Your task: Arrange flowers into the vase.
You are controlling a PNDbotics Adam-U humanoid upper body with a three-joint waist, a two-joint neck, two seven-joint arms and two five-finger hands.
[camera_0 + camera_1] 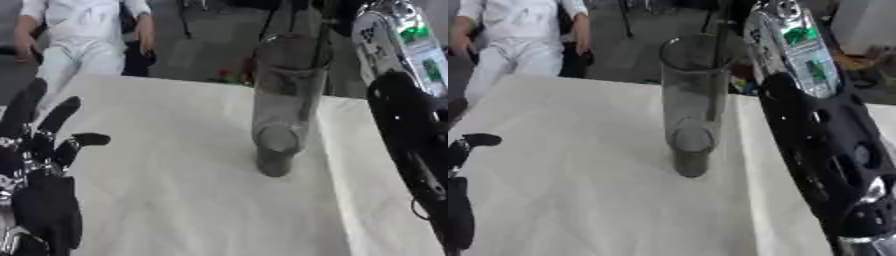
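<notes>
Left eye view shows my left robot hand (39,150) resting idle at the desk's (175,200) lower left, fingers spread and empty, leaving open cloth toward the upright vase with a dark stem in it, while my right arm (815,130) crowds the right edge, its fingers unseen.

Right arm (824,145) fills the right side, its hand partly cut off by the top edge. Left hand (39,150) partly cut by the left edge. Red and green bits (229,75) behind the vase (282,100), too blurred to identify.
</notes>
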